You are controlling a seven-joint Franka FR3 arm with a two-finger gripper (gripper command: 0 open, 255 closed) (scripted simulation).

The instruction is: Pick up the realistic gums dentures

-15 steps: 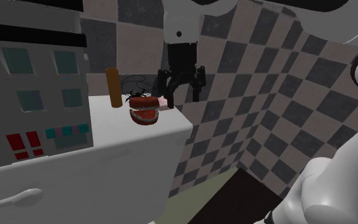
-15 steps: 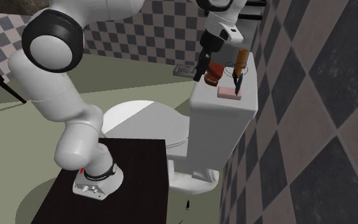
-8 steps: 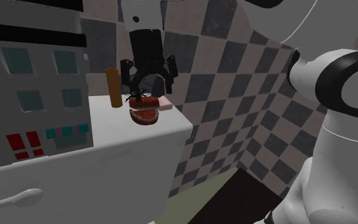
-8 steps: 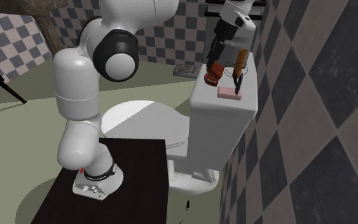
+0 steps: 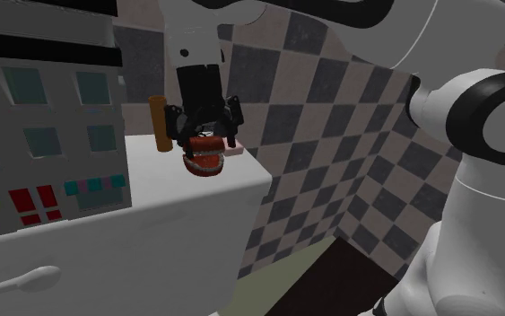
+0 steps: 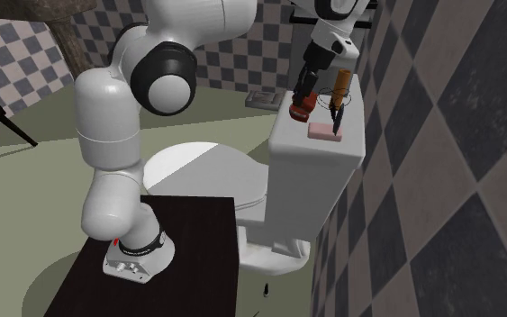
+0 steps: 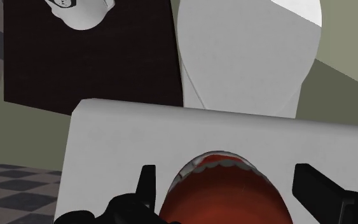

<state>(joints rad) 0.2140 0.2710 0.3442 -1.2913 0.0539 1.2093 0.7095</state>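
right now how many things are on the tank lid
4: dentures under the gripper, a pink block beside them, an orange cylinder to their left in the shoulder view, a thin dark thing by the block. The gripper may hide more.

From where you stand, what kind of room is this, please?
Most likely a bathroom: a white toilet tank with a flush handle, the toilet lid in front of it, and checkered walls. The dentures lie on the tank.
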